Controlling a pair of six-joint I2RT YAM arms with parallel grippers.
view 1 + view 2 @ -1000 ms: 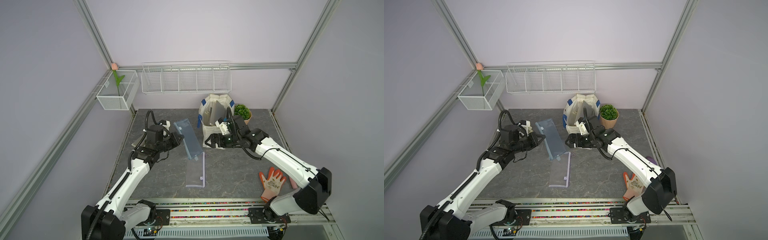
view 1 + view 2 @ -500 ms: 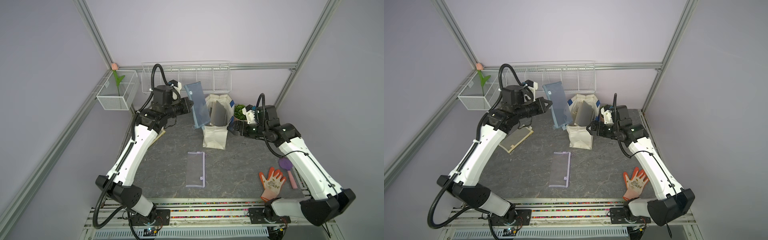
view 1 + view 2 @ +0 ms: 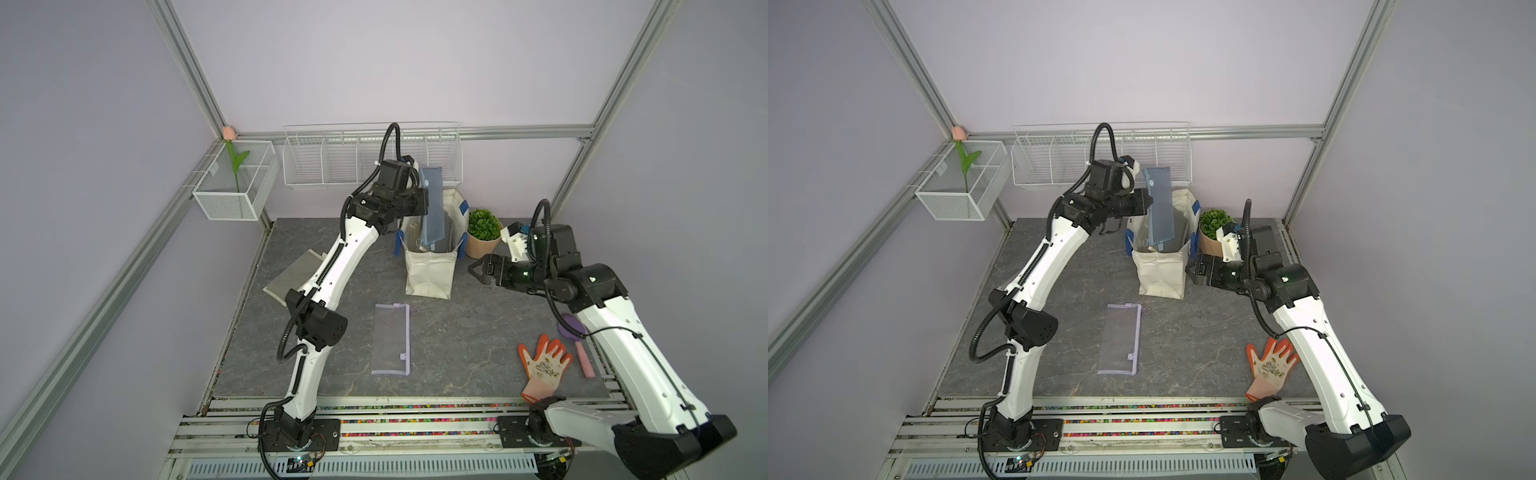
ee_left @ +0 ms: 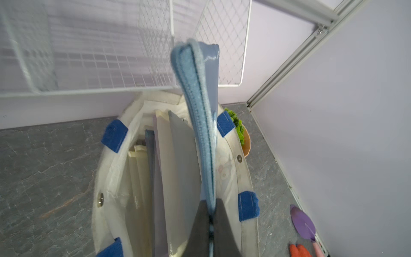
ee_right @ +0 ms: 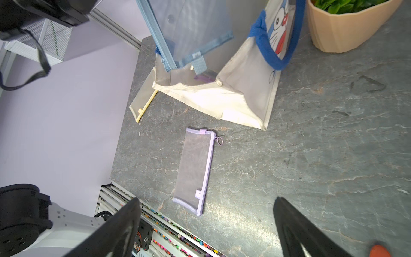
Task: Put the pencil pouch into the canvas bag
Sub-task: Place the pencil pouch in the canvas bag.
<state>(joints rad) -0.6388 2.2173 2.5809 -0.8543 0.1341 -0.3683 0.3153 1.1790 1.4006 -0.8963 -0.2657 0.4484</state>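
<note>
**Blue pouch hangs over the open bag**

The left claw (image 4: 210, 219) is clamped on the zipper edge of the blue pencil pouch (image 3: 434, 208). The pouch hangs upright with its lower end at the mouth of the canvas bag (image 3: 430, 270). The bag stands near the back edge of the desk (image 3: 478, 332), beside a plant pot (image 3: 482, 246). The right claw (image 3: 476, 273) is spread apart and empty, just beside the bag. The drop-in seems to be the step in hand. The next move calls for lowering the pouch between the flat things standing inside, then letting go.
</note>
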